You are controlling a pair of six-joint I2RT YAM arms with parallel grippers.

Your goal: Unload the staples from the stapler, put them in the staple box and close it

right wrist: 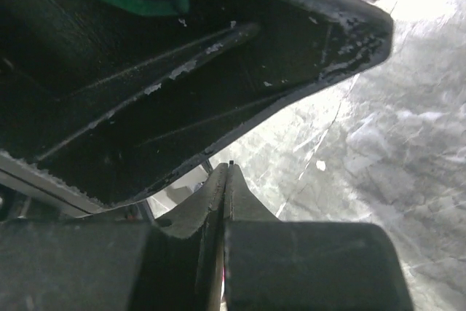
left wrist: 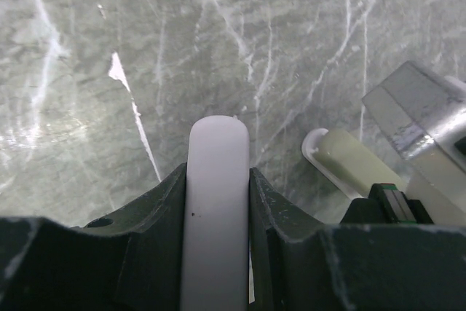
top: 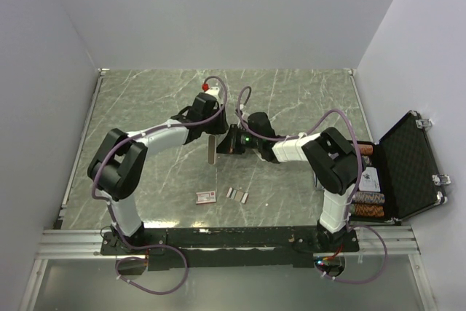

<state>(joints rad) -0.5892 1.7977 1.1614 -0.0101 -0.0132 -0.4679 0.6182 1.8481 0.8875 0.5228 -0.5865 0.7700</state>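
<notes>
The table [top: 145,107] is grey-green marble with white veins. The stapler [top: 211,151] looks pale whitish. At 6 o'clock from it, the small box [top: 206,196] is red and white; the staples [top: 237,194] are silver-grey.

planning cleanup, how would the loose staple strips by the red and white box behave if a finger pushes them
The staples look thin, flat and tiny, so they would probably slide on the smooth table rather than roll. Lying flush, they are likely hard to pinch, and may snap apart.
</notes>
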